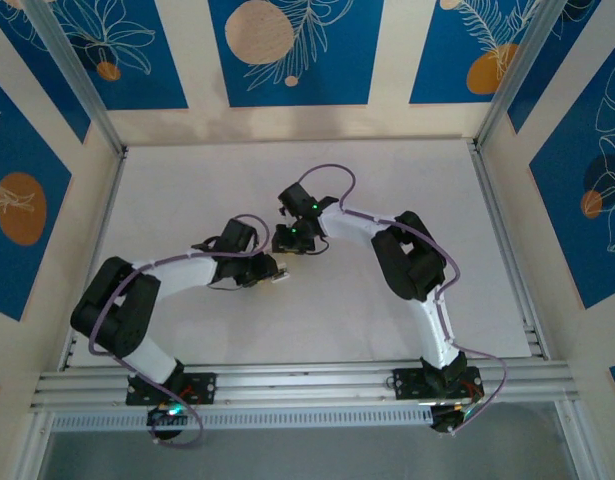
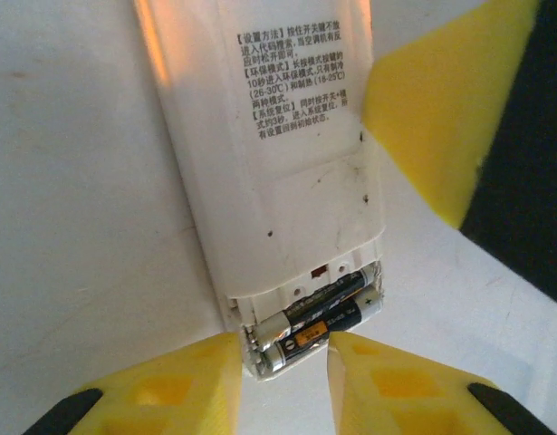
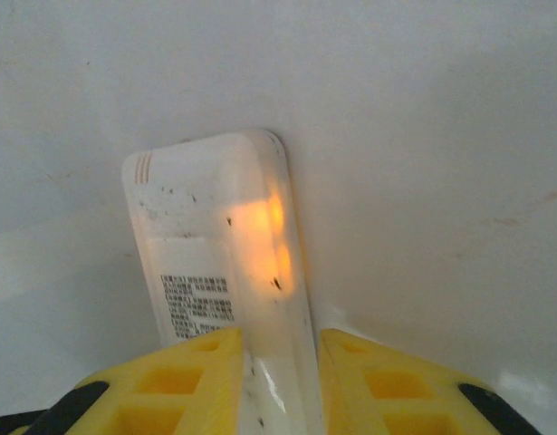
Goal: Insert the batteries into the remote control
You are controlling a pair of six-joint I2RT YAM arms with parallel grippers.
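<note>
**Batteries seated, remote within reach**

We see the right gripper point(image 3: 280, 381) part open over the remote control point(image 2: 278, 181), back upward, probably to keep the batteries point(image 2: 319, 317) exposed in their open bay. The left gripper point(image 2: 283, 381) flanks that end, but we cannot tell if it grips.

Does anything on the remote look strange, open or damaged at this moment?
Yes. The remote is not fully closed at the back: at the end by the left tool, two batteries show in an open gap. Its white body also has small dark specks. Nothing looks broken or spilled.
</note>
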